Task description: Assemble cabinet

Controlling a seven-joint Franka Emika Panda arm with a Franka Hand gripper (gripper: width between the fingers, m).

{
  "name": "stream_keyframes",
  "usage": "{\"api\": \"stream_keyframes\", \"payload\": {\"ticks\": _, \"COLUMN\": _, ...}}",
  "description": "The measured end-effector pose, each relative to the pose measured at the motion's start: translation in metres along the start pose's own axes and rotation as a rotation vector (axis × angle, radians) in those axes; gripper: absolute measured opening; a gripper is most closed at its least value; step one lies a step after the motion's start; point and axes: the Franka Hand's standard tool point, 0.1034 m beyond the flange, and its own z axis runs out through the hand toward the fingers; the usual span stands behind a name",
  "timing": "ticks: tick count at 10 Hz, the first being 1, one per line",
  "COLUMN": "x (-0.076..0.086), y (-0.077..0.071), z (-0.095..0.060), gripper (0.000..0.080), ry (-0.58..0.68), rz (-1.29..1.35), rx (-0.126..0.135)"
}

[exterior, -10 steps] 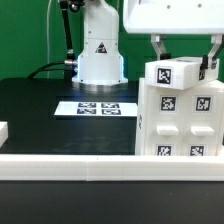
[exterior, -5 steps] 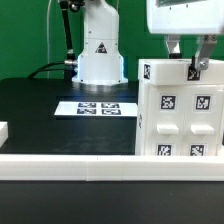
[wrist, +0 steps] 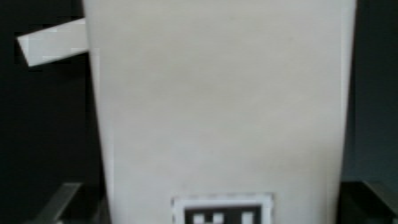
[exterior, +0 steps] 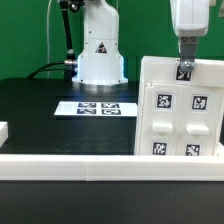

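Observation:
The cabinet [exterior: 180, 115] is a large white box with black-and-white tags. It stands upright at the exterior view's right, its tagged panel face turned toward the camera. My gripper [exterior: 185, 68] comes down from above and straddles the cabinet's top edge. In the wrist view the cabinet [wrist: 214, 100] fills the middle of the picture, with a tag near its lower end. My gripper [wrist: 214, 205] straddles it, a dark finger showing on each side.
The marker board [exterior: 98, 108] lies on the black table in front of the robot base [exterior: 100, 55]. A long white border rail [exterior: 70, 165] runs along the near edge. A small white block [exterior: 3, 130] sits at the exterior view's left edge.
The cabinet has kept its panel face toward the camera. My gripper has turned in place.

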Motion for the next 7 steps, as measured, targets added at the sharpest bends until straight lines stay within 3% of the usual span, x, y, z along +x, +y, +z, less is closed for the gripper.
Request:
{"api": "stream_keyframes", "payload": {"ticks": 1, "x": -0.0009, "y": 0.0006, "z": 0.0005, "gripper": 0.0664, "ry": 0.0, "rz": -0.021, "rx": -0.001}}
{"api": "stream_keyframes", "payload": {"ticks": 2, "x": -0.0017, "y": 0.0009, "z": 0.0007, "gripper": 0.0758, "ry": -0.001, "rz": -0.023, "rx": -0.001}}
{"api": "stream_keyframes", "payload": {"ticks": 3, "x": -0.0023, "y": 0.0012, "z": 0.0009, "gripper": 0.0786, "ry": -0.001, "rz": -0.029, "rx": -0.002}}
{"api": "stream_keyframes", "payload": {"ticks": 7, "x": -0.0044, "y": 0.0022, "z": 0.0013, "gripper": 0.0797, "ry": -0.002, "rz": -0.046, "rx": -0.003}}
